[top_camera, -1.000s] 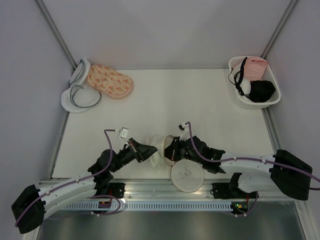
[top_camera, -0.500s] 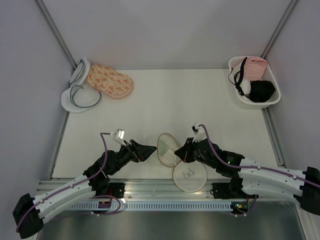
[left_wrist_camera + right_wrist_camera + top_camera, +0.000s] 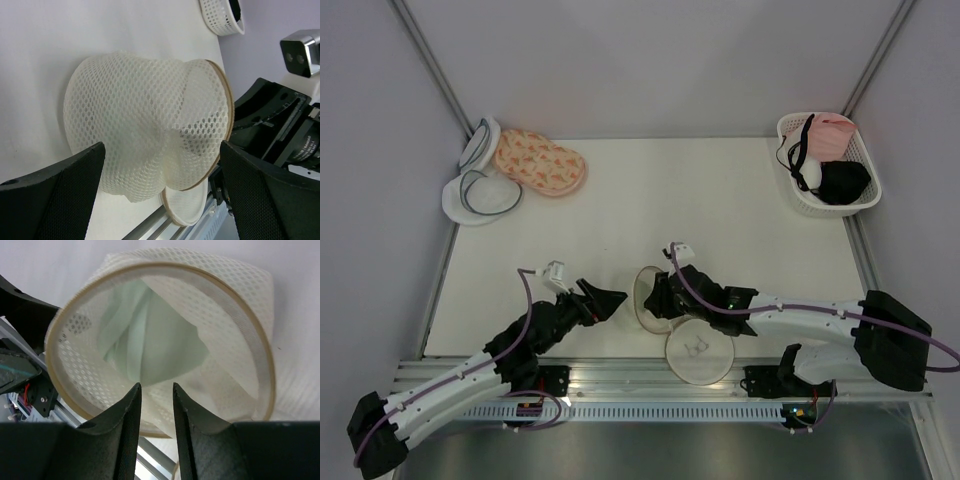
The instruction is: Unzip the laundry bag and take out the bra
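tabletop (image 3: 720,210), off-white, beneath laundry bag (image 3: 648,290); pale lilac walls (image 3: 650,60) around

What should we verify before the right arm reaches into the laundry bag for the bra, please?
1. Laundry bag unzipped: ok; it gapes wide open toward the right wrist camera.
2. Bra located: ok; pale mint fabric lies inside the mesh.
3. Bra out of the bag: not ok; it is wholly inside.
4. Left gripper clear of the bag: ok; its fingers stand wide either side, not touching.
5. Right gripper ready to grasp: cannot tell; its fingers are narrowly parted at the bag's mouth, and whether they pinch the edge is unclear.
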Robot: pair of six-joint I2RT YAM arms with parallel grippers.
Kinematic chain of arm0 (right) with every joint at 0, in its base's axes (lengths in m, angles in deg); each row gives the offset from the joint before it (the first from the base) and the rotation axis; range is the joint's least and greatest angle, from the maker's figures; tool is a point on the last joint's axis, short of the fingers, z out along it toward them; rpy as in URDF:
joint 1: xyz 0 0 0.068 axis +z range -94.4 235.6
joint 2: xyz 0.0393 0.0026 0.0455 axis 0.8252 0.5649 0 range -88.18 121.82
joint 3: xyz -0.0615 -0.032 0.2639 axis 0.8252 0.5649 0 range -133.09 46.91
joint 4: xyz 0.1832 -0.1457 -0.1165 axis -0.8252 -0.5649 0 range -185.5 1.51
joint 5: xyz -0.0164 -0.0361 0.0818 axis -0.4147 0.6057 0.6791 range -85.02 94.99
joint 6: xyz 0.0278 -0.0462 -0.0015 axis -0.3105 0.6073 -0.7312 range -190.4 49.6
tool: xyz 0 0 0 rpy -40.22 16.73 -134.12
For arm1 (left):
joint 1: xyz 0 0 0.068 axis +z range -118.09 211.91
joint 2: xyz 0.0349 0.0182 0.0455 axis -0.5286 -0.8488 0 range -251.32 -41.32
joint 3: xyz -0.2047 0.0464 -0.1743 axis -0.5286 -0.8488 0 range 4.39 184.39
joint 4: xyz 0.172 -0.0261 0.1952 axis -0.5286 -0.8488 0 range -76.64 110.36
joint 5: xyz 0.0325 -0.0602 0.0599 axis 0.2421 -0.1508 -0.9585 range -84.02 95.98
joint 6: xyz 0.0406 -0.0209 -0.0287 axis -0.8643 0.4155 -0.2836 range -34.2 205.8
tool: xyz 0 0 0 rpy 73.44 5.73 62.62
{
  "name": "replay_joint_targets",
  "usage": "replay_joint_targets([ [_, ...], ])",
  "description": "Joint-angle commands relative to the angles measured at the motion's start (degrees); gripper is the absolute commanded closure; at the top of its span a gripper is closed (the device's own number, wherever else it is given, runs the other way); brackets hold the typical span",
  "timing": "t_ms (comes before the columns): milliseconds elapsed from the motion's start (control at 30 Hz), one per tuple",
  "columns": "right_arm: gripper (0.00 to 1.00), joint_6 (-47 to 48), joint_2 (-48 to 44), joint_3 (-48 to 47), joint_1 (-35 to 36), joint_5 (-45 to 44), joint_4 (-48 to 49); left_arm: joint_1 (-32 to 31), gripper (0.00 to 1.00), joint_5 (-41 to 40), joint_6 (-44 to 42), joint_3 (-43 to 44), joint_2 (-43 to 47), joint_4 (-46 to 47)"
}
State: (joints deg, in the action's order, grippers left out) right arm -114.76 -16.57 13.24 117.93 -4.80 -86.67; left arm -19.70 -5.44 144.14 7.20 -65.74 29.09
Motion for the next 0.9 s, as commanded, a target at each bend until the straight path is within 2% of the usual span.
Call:
replay_joint_targets([
  [0, 0.63, 3.57, 3.96, -6.65, 1.39, -0.85, 2.75, -0.15, 0.02, -2.64, 1.60, -0.70, 4.29, -4.51],
  [133, 0.60, 5.51, 9.93, -12.98, 2.19, -4.61, -1.64, -0.15, 0.02, -2.91, 2.29, -1.31, 7.46, -6.88],
  [300, 0.50, 4.28, 21.10, -23.17, 2.71, -13.41, -16.20, -0.15, 0.02, -2.38, 3.26, -2.37, 9.39, -7.68],
  [467, 0.43, 2.17, 26.55, -25.48, 3.33, -16.94, -19.93, -0.24, 0.01, -2.29, 3.53, -2.81, 11.50, -8.38],
  [667, 0.42, 2.78, 30.94, -25.22, 3.59, -16.24, -17.39, -0.15, 0.02, -2.55, 3.97, -2.81, 15.28, -11.28],
  [733, 0.45, 3.05, 32.18, -24.87, 3.59, -14.92, -15.54, -0.15, 0.01, -2.56, 4.05, -2.81, 16.68, -11.98],
  [800, 0.62, 3.14, 33.67, -24.60, 3.59, -14.39, -14.31, -0.24, 0.02, -2.64, 4.23, -2.81, 17.39, -13.21],
  [833, 0.79, 3.14, 33.94, -24.34, 3.68, -14.13, -13.87, -0.24, 0.02, -2.64, 4.32, -2.81, 18.09, -13.48],
  [867, 0.89, 3.14, 34.29, -23.90, 3.68, -14.04, -13.43, -0.24, 0.02, -2.64, 4.41, -2.81, 18.27, -14.26],
])
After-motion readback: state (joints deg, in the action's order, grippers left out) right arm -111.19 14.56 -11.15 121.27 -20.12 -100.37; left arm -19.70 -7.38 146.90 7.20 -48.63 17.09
